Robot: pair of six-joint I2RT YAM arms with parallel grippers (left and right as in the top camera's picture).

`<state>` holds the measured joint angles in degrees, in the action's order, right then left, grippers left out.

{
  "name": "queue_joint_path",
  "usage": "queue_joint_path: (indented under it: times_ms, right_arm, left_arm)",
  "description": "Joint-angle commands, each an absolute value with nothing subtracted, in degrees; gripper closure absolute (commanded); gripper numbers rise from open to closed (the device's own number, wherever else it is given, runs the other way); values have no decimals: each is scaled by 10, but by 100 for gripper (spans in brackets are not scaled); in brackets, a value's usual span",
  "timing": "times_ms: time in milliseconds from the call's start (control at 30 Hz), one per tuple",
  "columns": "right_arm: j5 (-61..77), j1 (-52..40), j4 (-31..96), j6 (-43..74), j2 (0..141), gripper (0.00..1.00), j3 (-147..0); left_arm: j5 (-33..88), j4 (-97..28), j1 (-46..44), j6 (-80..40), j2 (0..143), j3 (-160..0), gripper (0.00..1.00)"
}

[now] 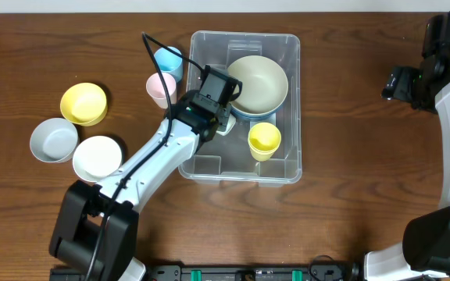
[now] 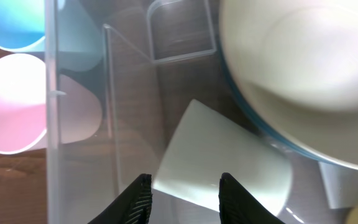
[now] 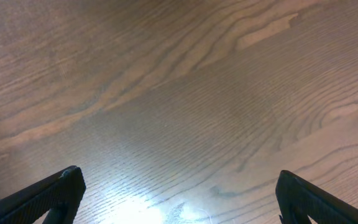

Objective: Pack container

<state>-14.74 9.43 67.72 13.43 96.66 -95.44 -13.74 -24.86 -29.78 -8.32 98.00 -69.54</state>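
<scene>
The clear container [image 1: 287,40] stands at the table's middle. Inside it a cream bowl [image 1: 258,82] rests in a blue bowl [image 1: 243,114], with a yellow cup [image 1: 264,140] in front of them. My left arm reaches into the container from the lower left. In the left wrist view my left gripper [image 2: 184,196] is partly open over a pale white cup [image 2: 229,162], which lies tilted low over the container floor beside the cream bowl [image 2: 303,68]. My right gripper [image 1: 401,82] hangs wide open over bare wood at the far right, with nothing between its fingers [image 3: 48,193].
Outside the container's left wall stand a blue cup [image 1: 168,61] and a pink cup [image 1: 161,86]. Farther left are a yellow bowl [image 1: 83,103], a grey bowl [image 1: 53,139] and a white bowl [image 1: 98,156]. The container wall [image 2: 51,124] runs close to my left fingers.
</scene>
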Motion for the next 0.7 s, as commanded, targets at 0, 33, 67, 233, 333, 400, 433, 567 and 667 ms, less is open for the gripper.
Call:
queue_joint_path:
  times_ms: [0, 33, 67, 233, 333, 400, 433, 567, 667]
  right_arm:
    - [-147, 97, 677, 143, 957, 1, -962]
    - [-147, 97, 677, 143, 957, 1, -962]
    - [-147, 97, 677, 143, 957, 1, -962]
    - [-147, 97, 677, 143, 957, 1, -962]
    - [-147, 97, 677, 143, 957, 1, -962]
    - [-147, 97, 677, 143, 957, 1, -962]
    - [-147, 97, 677, 143, 957, 1, -962]
    - [-147, 97, 677, 143, 957, 1, -962]
    - [-147, 97, 677, 143, 957, 1, -962]
  left_arm:
    - [-147, -243, -278, -60, 1005, -692, 56]
    - [-147, -240, -274, -60, 1010, -692, 51]
    - [-147, -236, -269, -60, 1017, -692, 48]
    - [-143, -222, -253, -37, 1033, -692, 34]
    - [-129, -221, -253, -19, 1033, -692, 25]
    - [-124, -222, -253, -19, 1033, -692, 19]
    - [-124, -222, -253, -19, 1033, -692, 15]
    - [-121, -222, -253, -19, 1033, -692, 3]
    - [-82, -222, -253, -2, 1033, -692, 2]
